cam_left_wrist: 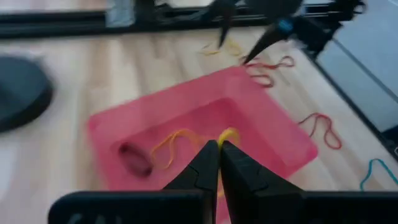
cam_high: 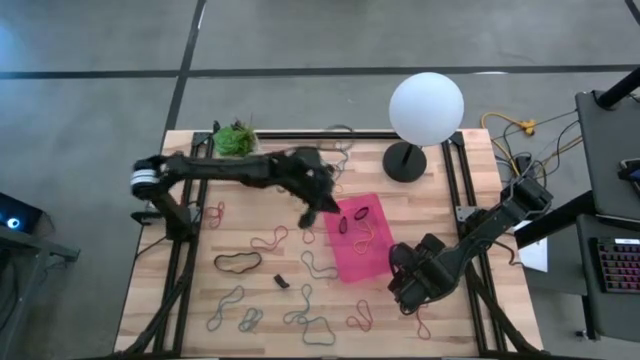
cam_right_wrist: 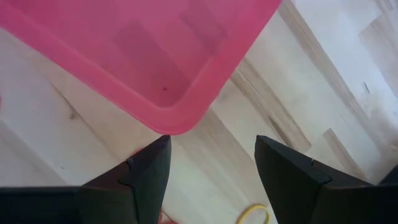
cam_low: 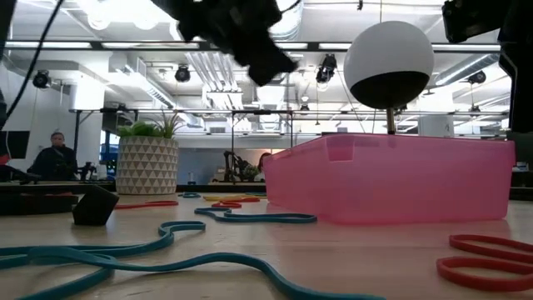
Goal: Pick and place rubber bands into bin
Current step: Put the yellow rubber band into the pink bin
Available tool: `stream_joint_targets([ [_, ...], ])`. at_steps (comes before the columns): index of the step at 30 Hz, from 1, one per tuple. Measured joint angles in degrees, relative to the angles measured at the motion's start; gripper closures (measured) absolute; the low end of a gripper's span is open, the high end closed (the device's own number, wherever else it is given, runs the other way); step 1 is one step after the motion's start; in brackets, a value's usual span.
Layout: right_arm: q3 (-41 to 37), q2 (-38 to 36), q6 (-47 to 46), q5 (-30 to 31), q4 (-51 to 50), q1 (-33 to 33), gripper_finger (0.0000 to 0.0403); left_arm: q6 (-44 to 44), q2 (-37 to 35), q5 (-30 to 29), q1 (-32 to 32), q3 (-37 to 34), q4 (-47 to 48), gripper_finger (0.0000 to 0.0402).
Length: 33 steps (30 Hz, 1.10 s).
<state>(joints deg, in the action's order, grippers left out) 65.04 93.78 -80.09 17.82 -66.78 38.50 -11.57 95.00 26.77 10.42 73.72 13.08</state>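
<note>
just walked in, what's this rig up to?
It is sorting rubber bands into the pink bin. The left gripper is shut and hangs over the bin, at its left edge in the high view, with a yellow band at its tips. A few bands already lie in the bin, and many more are scattered on the table. The right gripper waits open, low beside a corner of the bin.
</note>
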Motion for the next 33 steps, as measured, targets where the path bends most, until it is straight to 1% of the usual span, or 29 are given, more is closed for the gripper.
stream_joint_targets([
  [2, 0.10, 0.00, -0.92, -0.10, 0.06, 0.00, 0.0183, -0.92, 3.44, -1.78, -1.49, 1.72, 1.89, 0.0401],
  [4, 0.10, 0.00, -2.08, -0.12, 0.01, 0.00, 0.0183, -0.81, 6.73, -6.76, -2.42, 2.78, 4.10, 0.0399],
  [6, 0.10, 0.00, -2.87, -0.12, -0.01, 0.00, 0.0183, -0.76, 8.30, -10.29, -2.82, 3.14, 6.94, 0.0388],
  [8, 0.10, 0.00, -2.53, -0.16, 0.03, 0.00, 0.0183, -0.70, 8.12, -11.30, -2.89, 3.79, 7.66, 0.0369],
  [12, 0.10, 0.00, 1.73, -1.56, 0.05, 0.53, 0.0183, 0.66, 6.08, -12.15, -3.00, 3.66, 10.33, 0.0315],
  [15, 0.12, 0.00, 6.87, -7.55, -0.40, 1.63, 0.0183, 2.63, 3.29, -13.60, -3.00, 3.52, 10.76, 0.0268],
  [17, 0.10, 0.00, 8.92, -12.34, -0.51, 3.18, 0.0183, 2.10, 0.29, -14.07, -2.98, 3.58, 12.33, 0.0242],
  [19, 0.10, 0.00, 9.45, -15.35, -0.56, 5.38, 0.0183, 1.99, -2.68, -15.56, -2.94, 2.86, 14.55, 0.0224],
  [21, -0.08, 0.00, 8.57, -17.91, -0.92, 7.92, 0.0183, 1.78, -6.00, -17.11, -2.94, 1.44, 17.61, 0.0215],
  [23, -0.75, 0.00, 4.82, -20.49, -2.58, 10.36, 0.0183, 1.79, -9.29, -18.19, -2.93, 0.07, 19.55, 0.0213],
  [26, -2.72, -0.87, -5.37, -25.42, -3.71, 13.63, 0.0183, 2.67, -14.30, -19.08, -2.92, -3.42, 20.55, 0.0212],
  [28, -5.22, -2.71, -16.19, -29.19, -1.68, 15.18, 0.0183, 5.58, -16.75, -19.95, -2.92, -5.81, 20.44, 0.0212],
  [30, -8.88, -5.23, -28.80, -33.59, 2.12, 15.73, 0.0183, 10.63, -18.48, -20.18, -2.54, -7.96, 20.82, 0.0212],
  [33, -14.26, -10.14, -49.09, -35.92, 7.40, 15.50, 0.0183, 20.19, -20.19, -20.33, -1.61, -10.27, 20.50, 0.0212],
])
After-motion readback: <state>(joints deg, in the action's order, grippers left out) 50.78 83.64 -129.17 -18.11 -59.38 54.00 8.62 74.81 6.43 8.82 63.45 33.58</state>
